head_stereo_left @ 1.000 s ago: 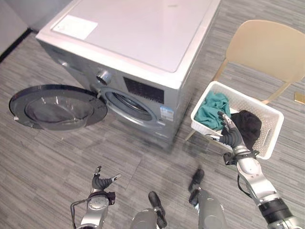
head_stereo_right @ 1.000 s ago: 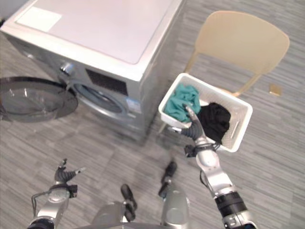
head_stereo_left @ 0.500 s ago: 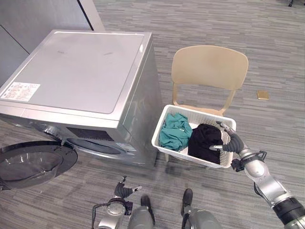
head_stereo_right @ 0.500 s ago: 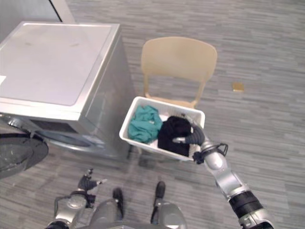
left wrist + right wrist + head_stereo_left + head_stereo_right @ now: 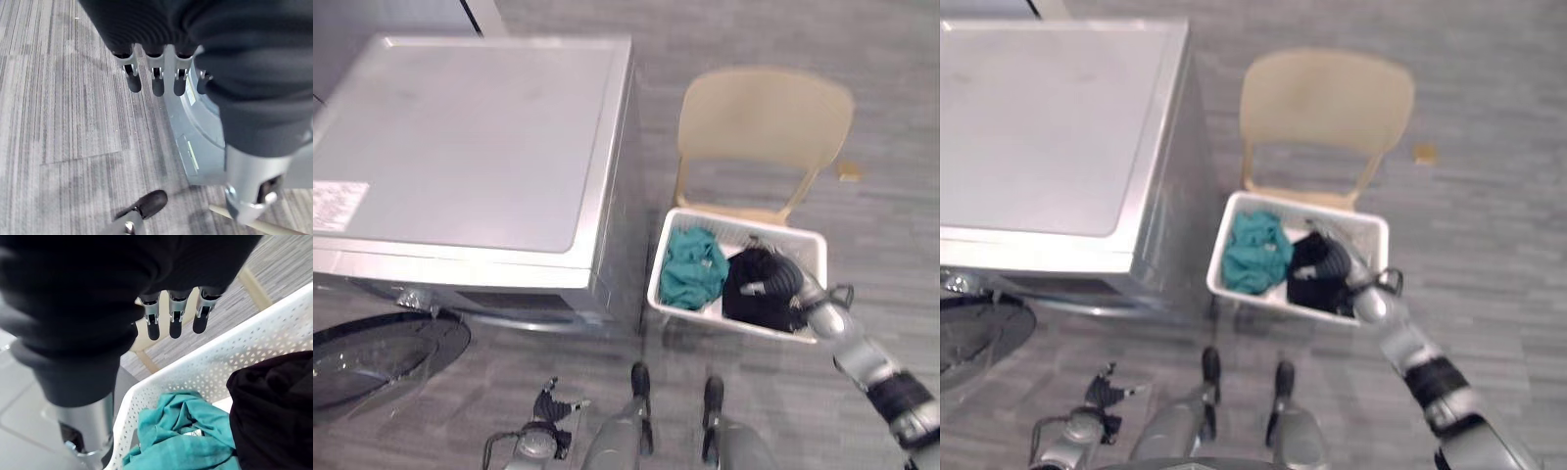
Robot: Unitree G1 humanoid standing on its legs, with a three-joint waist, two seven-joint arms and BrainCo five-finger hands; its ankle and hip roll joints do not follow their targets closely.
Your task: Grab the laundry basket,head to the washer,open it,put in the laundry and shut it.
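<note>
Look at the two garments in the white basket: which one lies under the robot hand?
The black garment, on the side of the basket away from the washer. The right robot hand hangs open over it; the teal garment lies washer-side.

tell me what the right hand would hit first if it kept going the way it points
Probably the far wall of the white laundry basket, then the tan chair behind it. The right hand hovers over the black garment with straight fingers aimed past it, though depth is unclear.
</note>
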